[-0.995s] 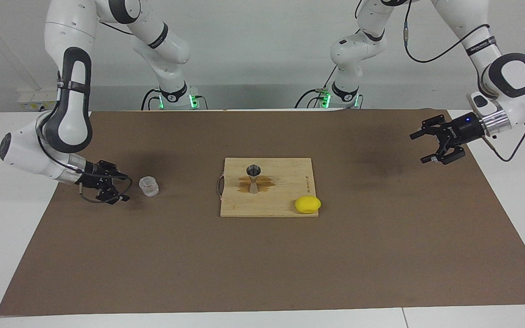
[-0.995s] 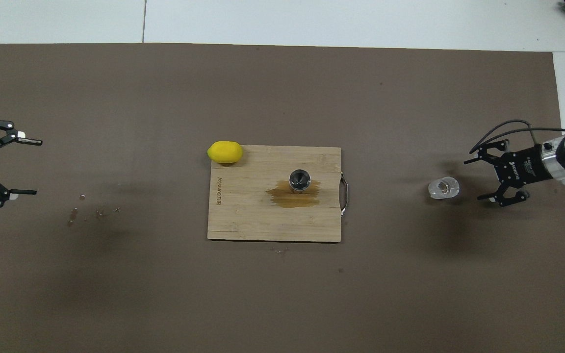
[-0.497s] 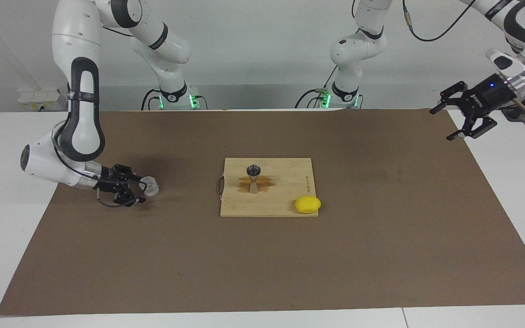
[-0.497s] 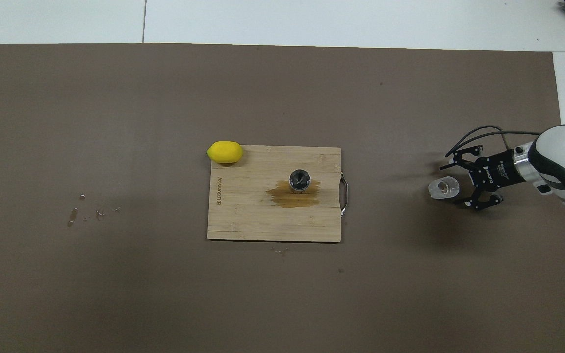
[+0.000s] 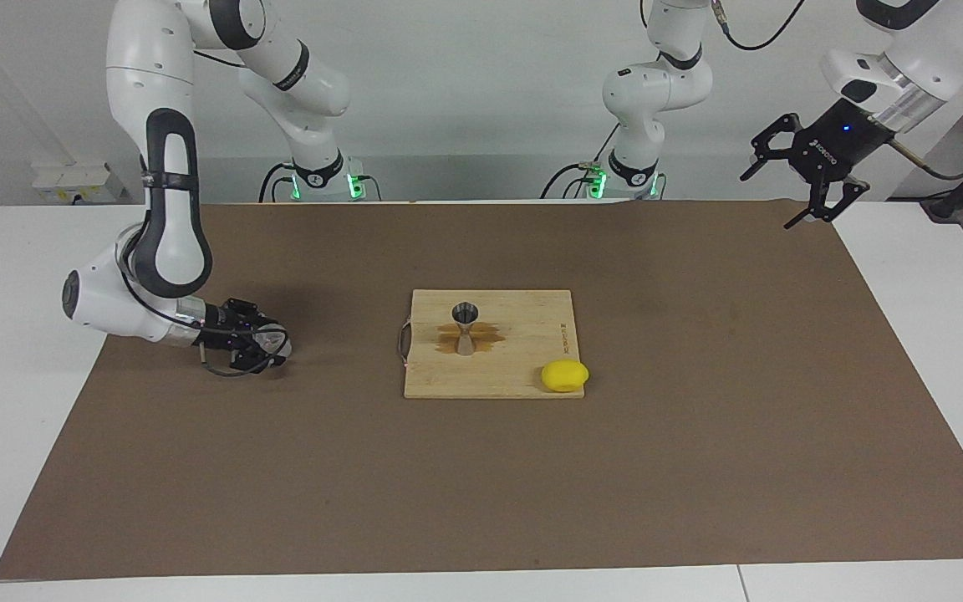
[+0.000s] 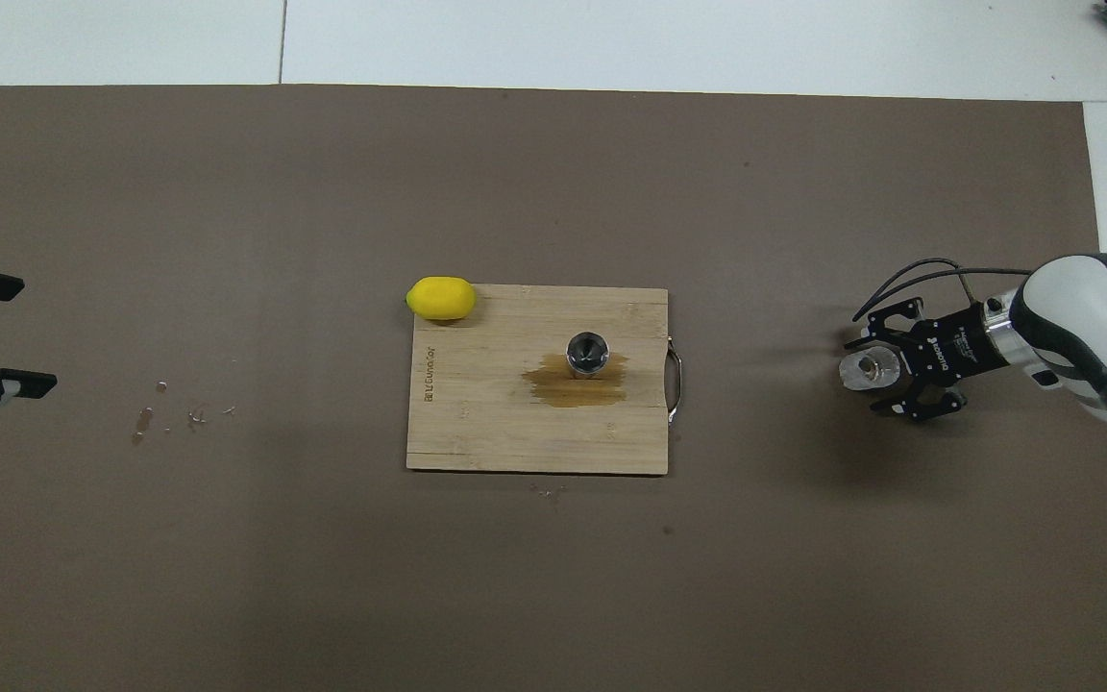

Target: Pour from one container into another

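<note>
Brown mat (image 6: 227,577) covers table. Board (image 6: 477,432) at mat centre, handle toward right arm's end. Jigger (image 6: 587,353) upright on board, in brown spill (image 6: 575,382). Lemon (image 6: 441,297) at board's corner farthest from robots, toward left arm's end. Cup (image 6: 869,370) near mat's right-arm edge, between fingers of right gripper (image 6: 875,375). Left gripper (image 6: 30,334) at mat's left-arm edge, fingers spread.
</note>
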Available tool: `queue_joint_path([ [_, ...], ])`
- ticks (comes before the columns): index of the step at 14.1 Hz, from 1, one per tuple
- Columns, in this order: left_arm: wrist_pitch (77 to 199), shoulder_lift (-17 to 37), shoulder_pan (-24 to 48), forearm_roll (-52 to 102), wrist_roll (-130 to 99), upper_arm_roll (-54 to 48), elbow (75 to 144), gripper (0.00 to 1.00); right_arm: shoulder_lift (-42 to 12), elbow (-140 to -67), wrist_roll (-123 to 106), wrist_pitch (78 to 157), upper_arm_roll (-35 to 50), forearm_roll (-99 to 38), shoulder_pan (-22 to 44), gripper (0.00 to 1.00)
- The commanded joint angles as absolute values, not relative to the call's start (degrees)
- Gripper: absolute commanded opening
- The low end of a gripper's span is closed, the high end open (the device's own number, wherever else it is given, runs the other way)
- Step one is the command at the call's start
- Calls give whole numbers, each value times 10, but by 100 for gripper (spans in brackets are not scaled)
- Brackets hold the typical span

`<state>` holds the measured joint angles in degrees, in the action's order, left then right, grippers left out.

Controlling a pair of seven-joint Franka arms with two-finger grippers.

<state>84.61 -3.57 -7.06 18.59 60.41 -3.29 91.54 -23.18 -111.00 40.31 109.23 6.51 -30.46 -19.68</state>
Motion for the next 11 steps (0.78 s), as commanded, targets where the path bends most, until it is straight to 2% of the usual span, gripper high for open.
queue_joint_path([
  [1,841,-40,-36,126,496,-28,912,100,-218,-1123,418,1100,68,-322,-200,24],
  [2,843,-42,-29,114,448,-29,911,100,-218,-1121,438,1100,68,-322,-200,14],
  [4,842,-43,-14,88,366,-33,911,100,-211,-1111,447,1093,69,-321,-198,1],
  [7,850,-47,-2,44,273,-40,911,100,-186,-1111,449,1094,73,-321,-187,0],
  [11,848,-51,-4,42,155,-43,914,100,-170,-1079,549,1105,73,-316,-121,0],
])
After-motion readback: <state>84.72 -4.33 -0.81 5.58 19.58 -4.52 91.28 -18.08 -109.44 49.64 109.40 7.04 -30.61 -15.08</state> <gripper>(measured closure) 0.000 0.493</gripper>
